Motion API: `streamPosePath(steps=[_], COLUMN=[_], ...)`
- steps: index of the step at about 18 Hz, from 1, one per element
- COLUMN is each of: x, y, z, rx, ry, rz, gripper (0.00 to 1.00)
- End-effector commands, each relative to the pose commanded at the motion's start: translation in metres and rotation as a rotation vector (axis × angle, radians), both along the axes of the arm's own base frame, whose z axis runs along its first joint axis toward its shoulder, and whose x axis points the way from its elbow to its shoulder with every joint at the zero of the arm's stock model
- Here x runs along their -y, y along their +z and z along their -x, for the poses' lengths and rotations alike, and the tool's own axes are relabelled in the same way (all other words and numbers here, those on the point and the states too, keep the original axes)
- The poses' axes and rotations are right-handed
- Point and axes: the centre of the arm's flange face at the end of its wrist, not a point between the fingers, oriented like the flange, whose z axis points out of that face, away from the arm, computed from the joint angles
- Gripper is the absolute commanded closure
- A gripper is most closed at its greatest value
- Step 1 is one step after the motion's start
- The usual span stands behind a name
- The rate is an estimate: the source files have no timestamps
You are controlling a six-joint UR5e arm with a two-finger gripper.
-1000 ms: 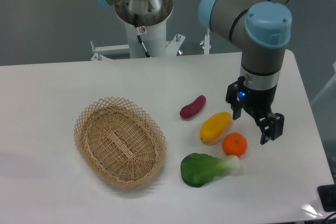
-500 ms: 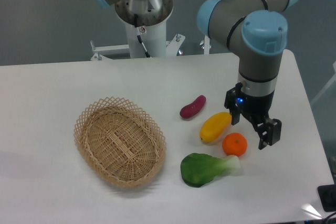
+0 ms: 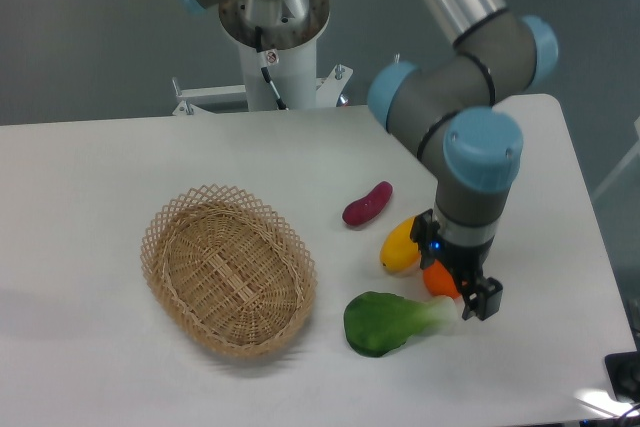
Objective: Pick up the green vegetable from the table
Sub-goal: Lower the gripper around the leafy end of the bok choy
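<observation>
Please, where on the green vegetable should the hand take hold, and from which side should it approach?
Probably the pale stem end of the green vegetable, gripped from above. The vegetable lies flat on the table, so only a top approach fits. The stem is narrower than the broad leaf, so it likely suits the fingers better. The hand is already over that end. The orange sits close by, so descend carefully.

Dark green vegetable (image 3: pixel 385 323) with pale stem, yellow fruit (image 3: pixel 398 247), purple sweet potato (image 3: pixel 367 203), tan woven basket (image 3: pixel 228 269), white surface (image 3: pixel 100 177), grey-and-blue arm (image 3: pixel 470 147).
</observation>
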Motion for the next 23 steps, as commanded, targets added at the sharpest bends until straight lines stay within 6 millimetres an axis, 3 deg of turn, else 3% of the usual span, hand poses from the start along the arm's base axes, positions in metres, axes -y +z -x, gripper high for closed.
streamPosePath(steps=[6, 11, 15, 19, 23], x=[-0.01, -0.01, -0.022, -0.018, -0.016], y=[-0.035, -0.044, -0.056, -0.073, -0.077], z=[-0.005, -0.009, -0.015, -0.024, -0.026], rx=[-0.027, -0.05, -0.066, -0.063, -0.071], ry=[-0.017, -0.019, -0.028, -0.03, -0.039], rz=[0.099, 0.086, 0.076, 0.079, 0.076], gripper=[0.0, 0.0, 0.0, 0.0, 0.0])
